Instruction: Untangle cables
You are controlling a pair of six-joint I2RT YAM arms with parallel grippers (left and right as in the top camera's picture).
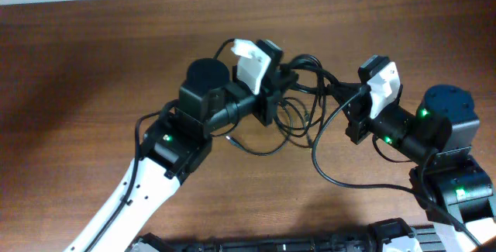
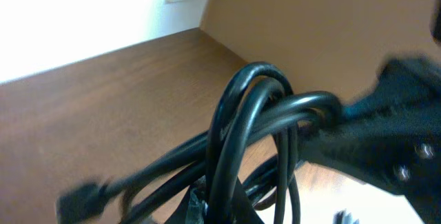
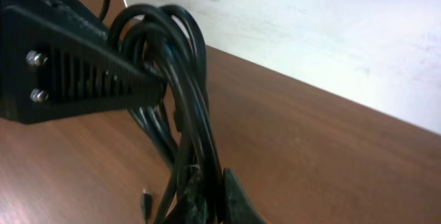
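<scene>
The cables (image 1: 298,101) are thin black cords in a tangled bunch held above the wooden table between my two grippers. My left gripper (image 1: 280,77) is shut on the bunch's left side; in the left wrist view black loops (image 2: 255,124) arch up from its fingers (image 2: 224,210). My right gripper (image 1: 346,95) is shut on the right side; in the right wrist view cords (image 3: 189,100) run up from its fingers (image 3: 213,200) to the other gripper's black finger (image 3: 76,65). A small plug end (image 3: 146,203) hangs near the table. One cord (image 1: 333,176) trails over the table.
The brown wooden table (image 1: 93,58) spreads around both arms. A loose loop (image 1: 256,145) of cord lies under the left gripper. A white wall (image 3: 331,31) stands behind the table's far edge.
</scene>
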